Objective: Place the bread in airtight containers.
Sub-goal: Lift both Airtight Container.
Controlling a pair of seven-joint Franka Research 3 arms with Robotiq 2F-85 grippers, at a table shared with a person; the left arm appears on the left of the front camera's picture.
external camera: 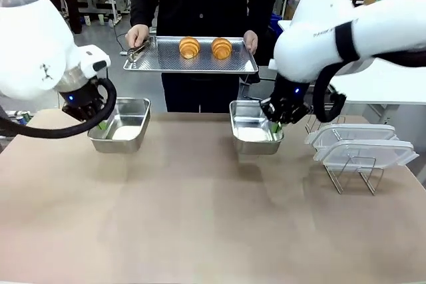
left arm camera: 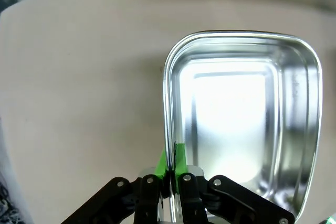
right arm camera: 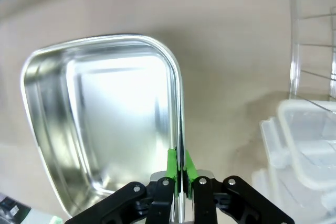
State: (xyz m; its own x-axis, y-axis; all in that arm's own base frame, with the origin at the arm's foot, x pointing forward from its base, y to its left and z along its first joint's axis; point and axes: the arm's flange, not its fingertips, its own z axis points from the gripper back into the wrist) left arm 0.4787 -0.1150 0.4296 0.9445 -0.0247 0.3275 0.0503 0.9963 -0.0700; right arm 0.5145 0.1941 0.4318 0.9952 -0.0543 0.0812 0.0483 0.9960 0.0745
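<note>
As you read from the near edge outward, the tan table (external camera: 200, 231) is bare in front.

Mid-table, left: left gripper (external camera: 102, 124) has its green pads pinched together on the near-left rim of the left container (external camera: 113, 139). In the left wrist view, the fingers (left arm camera: 180, 157) straddle that thin steel wall, one pad inside and one outside. Tub is being lifted off the table with nothing in it.

Mid-table, right: right gripper (external camera: 275, 126) is likewise clamped on the right-hand rim of the right container (external camera: 256, 145). The right wrist view shows the pads (right arm camera: 171, 162) closed on the wall. This tub holds nothing either.

Just beside it, further right: two clear lids (external camera: 359, 144) are stacked on a wire rack (external camera: 353, 174).

Far side: a person's hands (external camera: 136, 34) hold a perforated metal tray (external camera: 166, 64) above the table edge. On it you see the left croissant (external camera: 189, 47) and right croissant (external camera: 221, 48) side by side, apart from each other and well apart from both tubs. Tongs (external camera: 138, 50) are at the tray's left end.
</note>
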